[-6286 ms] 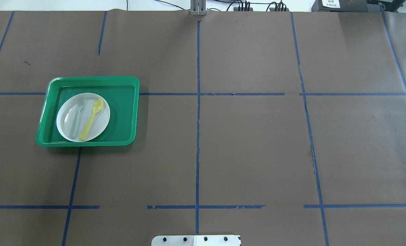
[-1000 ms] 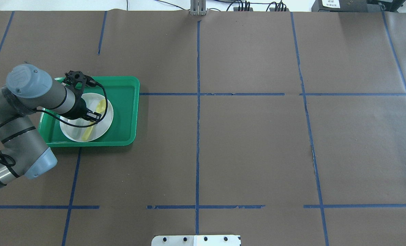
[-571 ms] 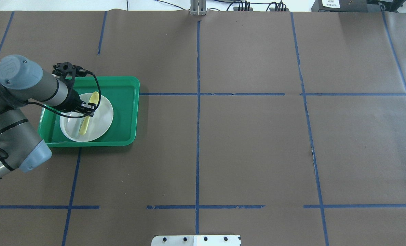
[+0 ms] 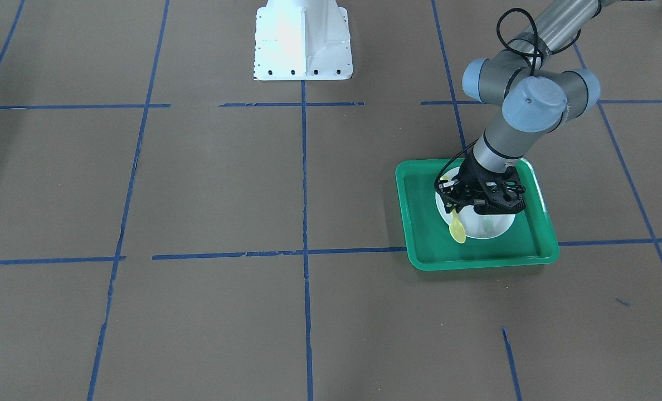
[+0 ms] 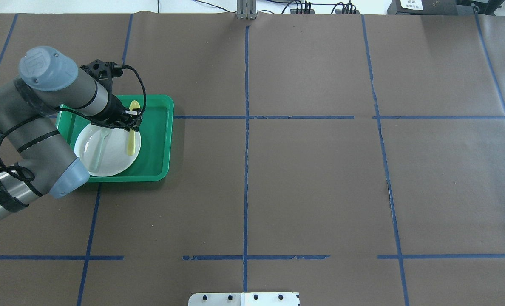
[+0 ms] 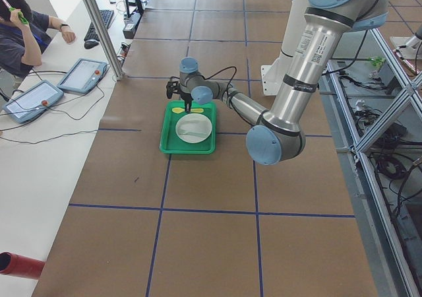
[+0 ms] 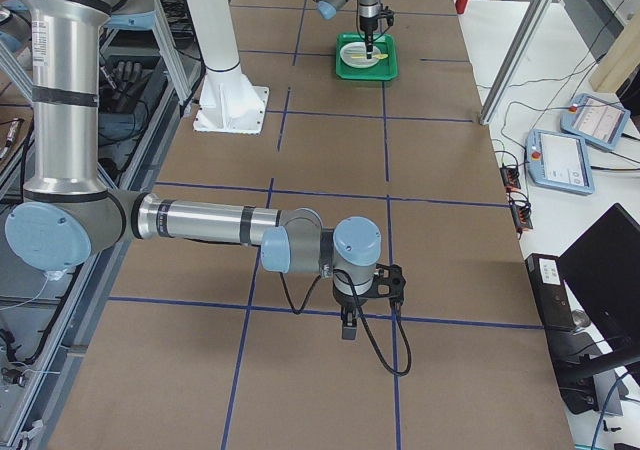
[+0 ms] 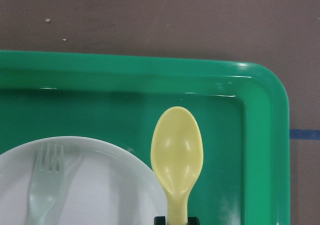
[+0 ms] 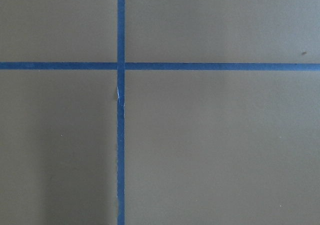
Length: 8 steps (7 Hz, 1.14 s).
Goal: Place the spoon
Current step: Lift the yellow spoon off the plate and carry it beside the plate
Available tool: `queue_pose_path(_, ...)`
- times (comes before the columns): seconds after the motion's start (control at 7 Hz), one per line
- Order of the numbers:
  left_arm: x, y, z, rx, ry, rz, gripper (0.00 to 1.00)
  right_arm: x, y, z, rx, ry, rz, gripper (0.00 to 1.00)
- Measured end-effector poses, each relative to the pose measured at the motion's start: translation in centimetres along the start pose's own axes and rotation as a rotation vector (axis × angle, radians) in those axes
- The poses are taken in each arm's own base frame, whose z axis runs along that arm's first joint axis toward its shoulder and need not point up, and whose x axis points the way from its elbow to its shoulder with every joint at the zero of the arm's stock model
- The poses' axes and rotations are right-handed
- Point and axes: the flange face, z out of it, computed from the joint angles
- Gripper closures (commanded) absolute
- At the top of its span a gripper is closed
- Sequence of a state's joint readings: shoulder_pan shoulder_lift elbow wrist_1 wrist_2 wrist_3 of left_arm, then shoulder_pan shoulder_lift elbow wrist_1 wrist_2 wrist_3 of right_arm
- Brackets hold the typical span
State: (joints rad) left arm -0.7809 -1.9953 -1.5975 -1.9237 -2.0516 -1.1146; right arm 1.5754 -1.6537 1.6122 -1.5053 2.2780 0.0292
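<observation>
The pale-yellow spoon (image 5: pixel 131 142) is held in my left gripper (image 5: pixel 132 122), which is shut on its handle. It hangs a little above the right edge of the white plate (image 5: pixel 112 159), its bowl over the green tray (image 5: pixel 168 140). In the left wrist view the spoon's bowl (image 8: pixel 177 150) points away from the gripper (image 8: pixel 176 219), over the tray floor beside the plate (image 8: pixel 100 185). The front view shows the spoon (image 4: pixel 457 230) below the gripper (image 4: pixel 453 209). My right gripper (image 7: pixel 348 322) shows clearly only in the right side view, low over bare table; I cannot tell its state.
A grey-green fork (image 5: pixel 97 146) lies on the plate's left half and also shows in the left wrist view (image 8: pixel 45 185). The tray's raised rim (image 8: pixel 260 135) surrounds the plate. Brown paper with blue tape lines (image 9: pixel 120 105) covers the table. The robot base (image 4: pixel 302 39) stands at the near edge.
The arm came in and took hold of the spoon that lay on the plate. Over the last second it has carried the spoon up, towards the plate's right edge and the tray's far side.
</observation>
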Motion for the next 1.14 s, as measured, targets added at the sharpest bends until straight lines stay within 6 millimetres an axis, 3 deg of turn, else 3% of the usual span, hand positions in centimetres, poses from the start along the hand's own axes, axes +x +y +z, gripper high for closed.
queue_pose_path(0.29, 1.9, 0.7, 2.0, -0.028, -0.012, -0.019, 1.00, 0.0, 0.0, 0.0, 0.000, 0.000, 0.000, 0.00)
queue_pose_path(0.43, 2.1, 1.2, 2.9, -0.036, -0.022, -0.019, 0.77, 0.0, 0.0, 0.0, 0.000, 0.000, 0.000, 0.00)
queue_pose_path(0.57, 2.2, 1.4, 3.4, -0.037, -0.028, -0.017, 0.66, 0.0, 0.0, 0.0, 0.000, 0.000, 0.000, 0.00)
queue_pose_path(1.0, 2.5, 1.6, 3.4, -0.035, -0.024, -0.005, 0.56, 0.0, 0.0, 0.0, -0.001, 0.000, 0.001, 0.00)
queue_pose_path(1.14, 2.6, 1.6, 3.2, -0.035, -0.020, -0.002, 0.42, 0.0, 0.0, 0.0, -0.001, 0.000, 0.001, 0.00)
